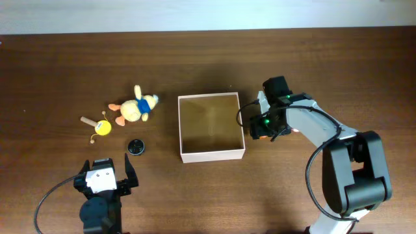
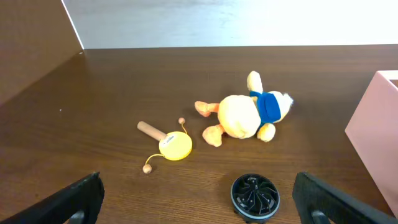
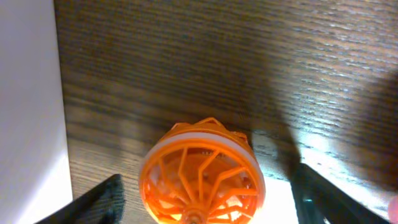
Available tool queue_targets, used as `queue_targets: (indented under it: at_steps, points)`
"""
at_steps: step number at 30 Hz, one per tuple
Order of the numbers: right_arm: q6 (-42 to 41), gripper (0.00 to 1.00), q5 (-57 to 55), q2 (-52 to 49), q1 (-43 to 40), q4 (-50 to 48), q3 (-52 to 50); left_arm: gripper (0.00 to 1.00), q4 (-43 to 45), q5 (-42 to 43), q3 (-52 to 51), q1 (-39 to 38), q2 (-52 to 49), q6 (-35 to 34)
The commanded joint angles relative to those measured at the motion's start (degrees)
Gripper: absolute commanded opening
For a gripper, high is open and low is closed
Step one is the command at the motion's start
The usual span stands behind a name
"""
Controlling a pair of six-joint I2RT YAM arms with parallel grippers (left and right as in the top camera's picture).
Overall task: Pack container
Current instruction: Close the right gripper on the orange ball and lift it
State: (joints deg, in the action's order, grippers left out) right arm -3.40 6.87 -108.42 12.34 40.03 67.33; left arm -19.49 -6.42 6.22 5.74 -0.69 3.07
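The container [image 1: 212,155], a square shallow box with white walls and a tan inside, sits mid-table and holds nothing I can see. Its wall shows at the right in the left wrist view [image 2: 373,124] and at the left in the right wrist view [image 3: 28,124]. My right gripper [image 1: 260,125] is open just right of the box, its fingers [image 3: 211,202] on either side of an orange spoked disc [image 3: 200,171] on the table. My left gripper [image 1: 107,173] is open and empty near the front edge [image 2: 202,208], just short of a black spoked disc [image 2: 255,196].
Left of the box lie a yellow plush duck in a blue top [image 1: 135,108] [image 2: 245,115], a small yellow rattle drum with a wooden handle [image 1: 99,125] [image 2: 169,143] and the black disc [image 1: 135,147]. The table's far edge runs along the top.
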Motion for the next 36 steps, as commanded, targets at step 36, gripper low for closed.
queue_targets:
  at_steps: [36]
  points:
    - [0.22,0.32,-7.1,-1.77,0.35,8.39,13.51,0.99,0.0,-0.46,-0.24,0.09,0.35,0.92]
